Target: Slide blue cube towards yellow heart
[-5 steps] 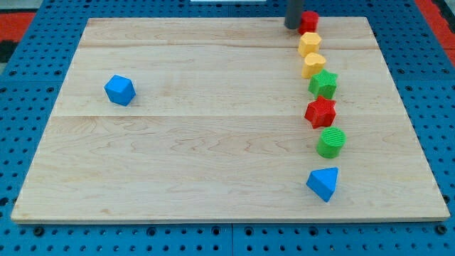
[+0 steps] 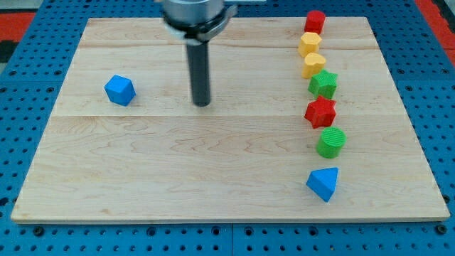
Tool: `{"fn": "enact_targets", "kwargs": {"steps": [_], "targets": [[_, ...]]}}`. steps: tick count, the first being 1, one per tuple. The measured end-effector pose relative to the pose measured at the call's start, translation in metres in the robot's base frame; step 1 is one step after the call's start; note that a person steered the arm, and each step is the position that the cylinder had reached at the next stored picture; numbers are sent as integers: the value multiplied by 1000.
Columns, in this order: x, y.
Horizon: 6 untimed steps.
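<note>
The blue cube [image 2: 119, 90] is seen well to the view's left of my tip [image 2: 202, 104], at about the same level, turned with one corner toward the view's bottom; no long axis can be made out. The yellow heart [image 2: 313, 65] lies well to the view's right of the tip and slightly higher. The end effector is a plain dark rod held upright, with nothing to spread or pinch, touching no block. The bench [image 2: 213, 171] is pale wood on a blue pegboard [image 2: 21, 85].

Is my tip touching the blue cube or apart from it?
Apart. My tip stands to the right of the blue cube, bare board between them.
</note>
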<state>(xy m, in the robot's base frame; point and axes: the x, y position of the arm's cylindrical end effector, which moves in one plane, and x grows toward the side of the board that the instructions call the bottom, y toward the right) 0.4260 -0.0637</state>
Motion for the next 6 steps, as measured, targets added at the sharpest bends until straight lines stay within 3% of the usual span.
{"fn": "enact_targets", "kwargs": {"steps": [2,4,6], "targets": [[-6,-99],[-59,-110],[-66,-109]]}}
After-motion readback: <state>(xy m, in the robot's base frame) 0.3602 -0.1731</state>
